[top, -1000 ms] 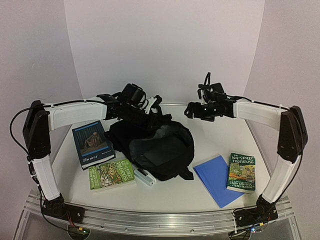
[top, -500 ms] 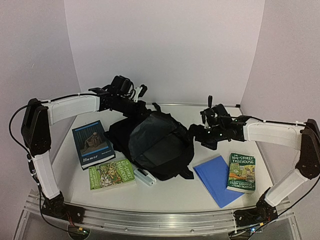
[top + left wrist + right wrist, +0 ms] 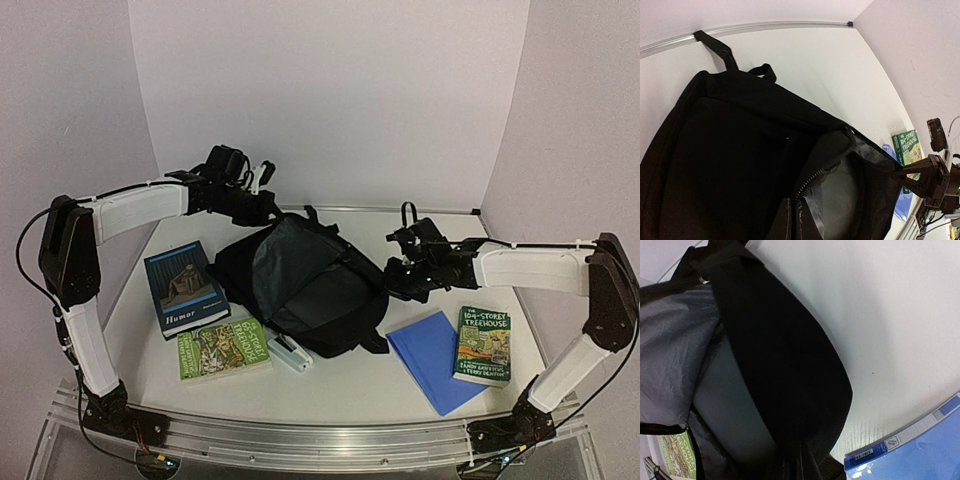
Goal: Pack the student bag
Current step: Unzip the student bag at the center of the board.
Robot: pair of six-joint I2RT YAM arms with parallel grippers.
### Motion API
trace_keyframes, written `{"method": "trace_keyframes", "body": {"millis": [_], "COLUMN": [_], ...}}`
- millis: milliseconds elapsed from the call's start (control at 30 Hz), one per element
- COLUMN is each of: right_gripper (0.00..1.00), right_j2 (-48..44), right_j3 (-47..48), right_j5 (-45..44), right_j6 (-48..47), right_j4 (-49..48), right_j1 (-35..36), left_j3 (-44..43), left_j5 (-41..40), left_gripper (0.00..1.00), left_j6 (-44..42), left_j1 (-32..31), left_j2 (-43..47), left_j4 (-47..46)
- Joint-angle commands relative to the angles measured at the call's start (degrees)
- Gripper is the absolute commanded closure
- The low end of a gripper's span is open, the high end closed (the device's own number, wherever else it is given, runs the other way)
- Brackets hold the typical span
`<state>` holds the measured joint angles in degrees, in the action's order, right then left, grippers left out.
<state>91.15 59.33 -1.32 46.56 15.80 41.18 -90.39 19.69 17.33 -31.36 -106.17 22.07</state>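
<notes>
The student bag is a big black backpack in the middle of the table, its mouth showing grey lining. My left gripper is shut on the bag's rear left rim and holds it raised; in the left wrist view the gripper pinches the bag at its zip edge. At the bag's right rim my right gripper is shut on the black fabric. The right wrist view shows that gripper clamped on the bag at its edge, with the grey lining to the left.
A blue "Humor" book and a green book lie left of the bag. A small white object sits at its front. A blue folder and a green treehouse book lie to the right. Walls stand close behind.
My right gripper came down from above the table to the bag's right rim and shut on it. The left gripper pulled the rear rim up and to the left, spreading the mouth.
</notes>
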Motion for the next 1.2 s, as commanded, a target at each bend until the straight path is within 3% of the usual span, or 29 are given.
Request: {"method": "trace_keyframes", "body": {"millis": [0, 367, 633, 1000, 1100, 1167], "right_gripper": [1.0, 1.0, 1.0, 1.0, 0.9, 0.76], "right_j2": [-2.43, -3.4, 4.48, 17.82, 17.86, 16.44], "right_j3": [-0.62, 0.68, 10.77, 20.5, 20.78, 20.57], "right_j5": [-4.16, -2.93, -6.85, -6.2, -5.9, -5.48], "right_j6": [-2.39, -11.76, -18.25, -19.69, -19.67, -19.72], "right_j4": [1.35, 3.61, 2.71, 0.8, 0.91, 1.17], "right_j1": [-4.12, -13.87, -14.38, -14.49, -14.51, -14.51], "left_j3": [-2.4, -0.23, -1.91, -2.05, -2.43, -2.41], "left_j5": [-0.31, 3.73, 10.28, 11.47, 11.77, 13.21], "left_gripper": [1.0, 1.0, 1.0, 0.99, 0.88, 0.76], "left_j6": [2.37, 4.64, 4.07, 1.72, 1.49, 1.25], "left_j1": [7.15, 15.52, 15.63, 15.6, 15.61, 15.54], "left_j2": [3.87, 5.35, -5.02, -15.11, -15.9, -15.8], "left_j4": [-1.18, -2.55, -7.27, -14.0, -13.81, -13.78]}}
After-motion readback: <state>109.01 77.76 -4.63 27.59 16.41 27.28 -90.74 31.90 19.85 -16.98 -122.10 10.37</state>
